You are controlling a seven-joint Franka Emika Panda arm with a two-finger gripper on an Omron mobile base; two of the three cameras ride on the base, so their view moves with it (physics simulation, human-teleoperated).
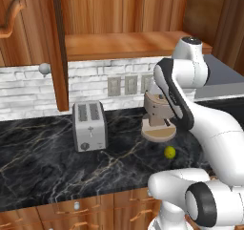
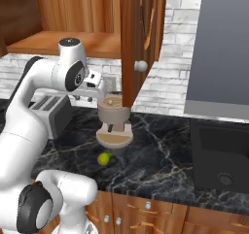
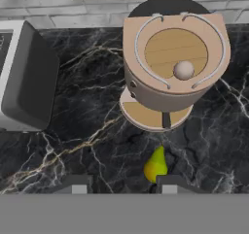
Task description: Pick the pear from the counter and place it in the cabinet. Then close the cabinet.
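Hovering above pear [image 3: 156,165] on counter [image 1: 43,162], lining up for pickup. Gripper [image 3: 121,184] tips standing apart, clamping nothing. Cabinet [image 1: 109,43] gaping open for receiving fruit.

Pear [image 3: 155,164] on counter [image 3: 87,145], before coffee machine [image 3: 172,68]; toaster [image 3: 22,77] left.

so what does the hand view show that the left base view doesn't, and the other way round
Hand view alone: the claw with its tips low over the pear, and the top of the coffee machine with a pale ball inside.
Left base view alone: the open cabinet shelf, its door knob and the drawers.
Both: the pear, toaster, coffee machine, wall outlets and black marble counter.
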